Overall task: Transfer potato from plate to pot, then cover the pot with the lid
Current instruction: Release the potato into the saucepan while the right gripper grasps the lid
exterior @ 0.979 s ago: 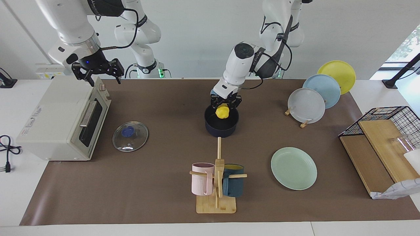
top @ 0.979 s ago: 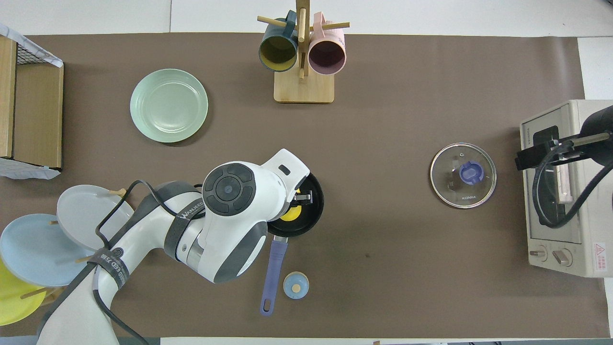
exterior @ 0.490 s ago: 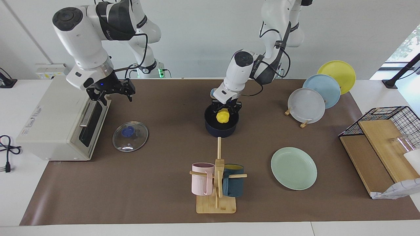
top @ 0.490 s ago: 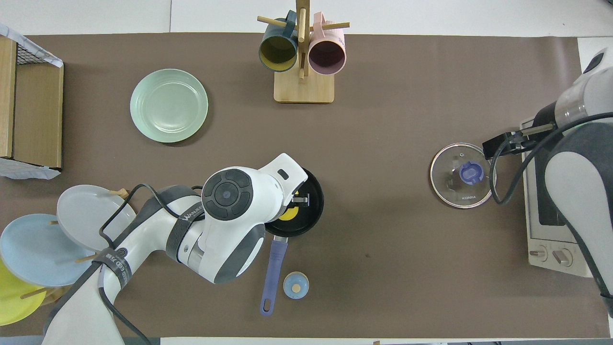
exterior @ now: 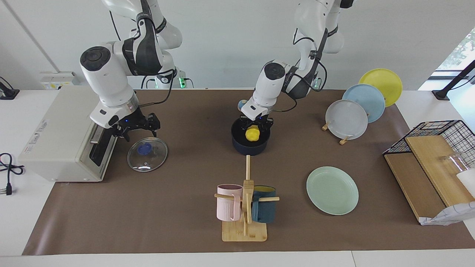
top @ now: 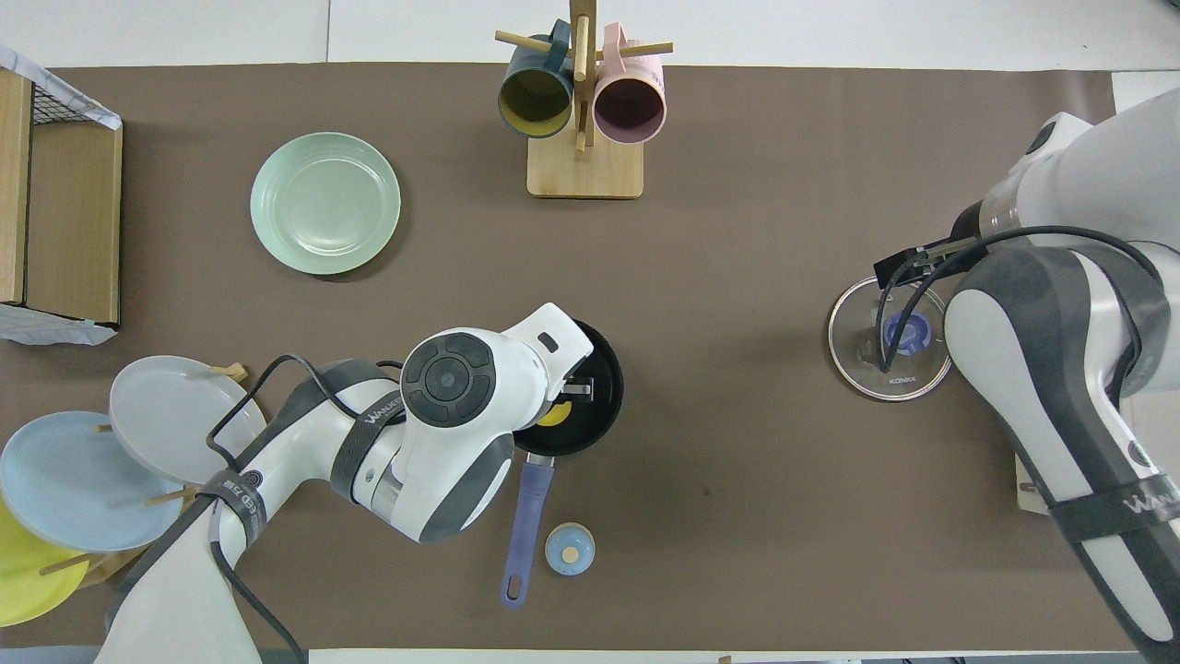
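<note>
**Potato held over the pot, lid approached**

The potato [exterior: 252, 133] is pinched between the fingers of the left gripper [exterior: 254, 127] and is held just inside the mouth of the pot [exterior: 250, 145], low enough, it is judged, that a release would drop it in without bounce. The plate [exterior: 332, 190] is left bare, farther from the robots and toward the left arm's end of the table.

The lid [exterior: 147, 154] lies flat beside the toaster oven [exterior: 68, 137], knob up (a ready grasp point). The right gripper [exterior: 136, 127] is poised over the lid's nearer edge with jaws spread wide, nothing held or touched, presumably staged for covering the pot.
</note>
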`<state>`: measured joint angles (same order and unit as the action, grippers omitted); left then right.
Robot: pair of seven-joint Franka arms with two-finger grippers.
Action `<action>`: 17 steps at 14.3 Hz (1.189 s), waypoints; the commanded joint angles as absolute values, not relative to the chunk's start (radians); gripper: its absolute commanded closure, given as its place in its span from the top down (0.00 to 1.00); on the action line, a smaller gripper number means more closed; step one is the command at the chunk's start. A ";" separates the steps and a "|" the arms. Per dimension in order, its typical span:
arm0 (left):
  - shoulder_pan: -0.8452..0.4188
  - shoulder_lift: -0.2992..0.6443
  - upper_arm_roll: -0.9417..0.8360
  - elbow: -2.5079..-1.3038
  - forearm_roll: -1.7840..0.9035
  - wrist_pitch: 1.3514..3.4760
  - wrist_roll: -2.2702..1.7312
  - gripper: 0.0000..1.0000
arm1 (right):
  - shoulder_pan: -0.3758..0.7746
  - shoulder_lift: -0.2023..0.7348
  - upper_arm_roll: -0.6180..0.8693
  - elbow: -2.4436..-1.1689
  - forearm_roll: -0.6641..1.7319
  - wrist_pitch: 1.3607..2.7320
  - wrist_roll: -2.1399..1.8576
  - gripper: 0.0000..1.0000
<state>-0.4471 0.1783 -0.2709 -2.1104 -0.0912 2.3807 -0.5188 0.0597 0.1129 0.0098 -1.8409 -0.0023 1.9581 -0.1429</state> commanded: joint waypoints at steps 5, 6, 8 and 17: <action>-0.514 0.190 -0.256 -2.125 -0.005 2.411 -0.641 0.00 | 0.038 0.088 0.012 -2.058 0.020 2.187 -0.284 1.00; -0.515 0.202 -0.256 -2.125 0.018 2.411 -0.672 0.00 | 0.032 0.077 0.012 -2.101 0.021 2.219 -0.302 1.00; -0.515 0.210 -0.258 -2.123 0.046 2.411 -0.684 0.00 | 0.029 0.060 0.012 -2.154 0.021 2.267 -0.302 1.00; -0.517 0.209 -0.258 -2.118 0.054 2.396 -0.676 1.00 | -0.032 0.038 0.012 -2.258 0.020 2.339 -0.385 1.00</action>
<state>-0.5022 0.2134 -0.2710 -2.1116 0.0238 2.3841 -0.6579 -0.0217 0.0534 0.0028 -2.2178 -0.0022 2.2892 -0.3615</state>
